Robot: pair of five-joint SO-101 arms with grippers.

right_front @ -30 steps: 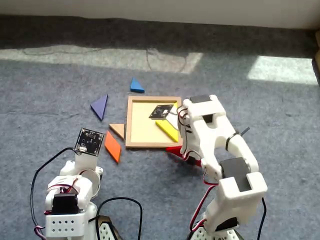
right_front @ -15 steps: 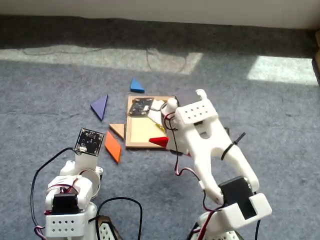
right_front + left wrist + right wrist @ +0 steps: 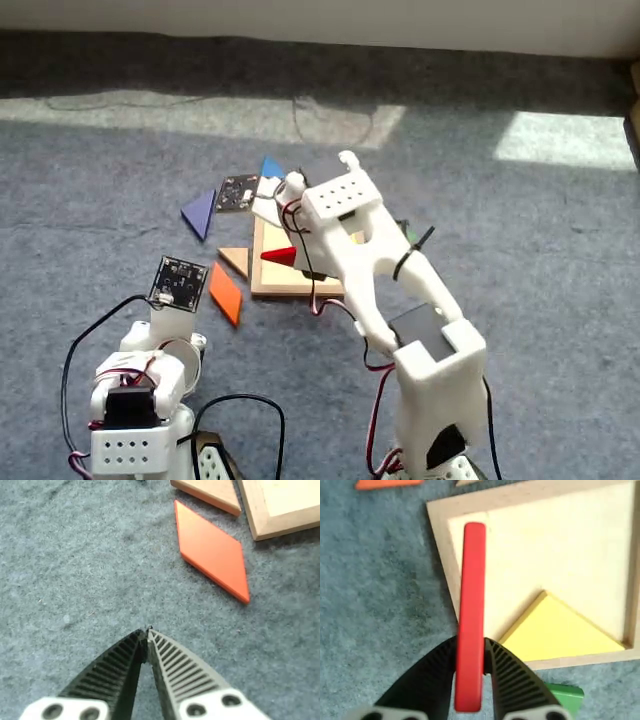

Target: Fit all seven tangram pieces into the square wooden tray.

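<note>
The right gripper (image 3: 470, 647) is clamped, ribbed black jaws on both faces, on a flat red tangram piece (image 3: 471, 595), which is held on edge over the rim of the pale square wooden tray (image 3: 441, 555). A smooth yellow triangle (image 3: 560, 632) is laid flat in a tray corner nearby. The left gripper (image 3: 146, 632) is closed on nothing above the grey carpet (image 3: 75, 555), with an orange parallelogram (image 3: 212, 550) ahead of its tips.

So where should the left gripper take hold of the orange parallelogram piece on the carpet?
Probably at its middle, across the two long parallel edges, coming straight down from above. The orange parallelogram piece lies flat on the grey carpet, so only its thin side edges offer a grip. The left gripper, shut at the moment, would have to open first.
</note>
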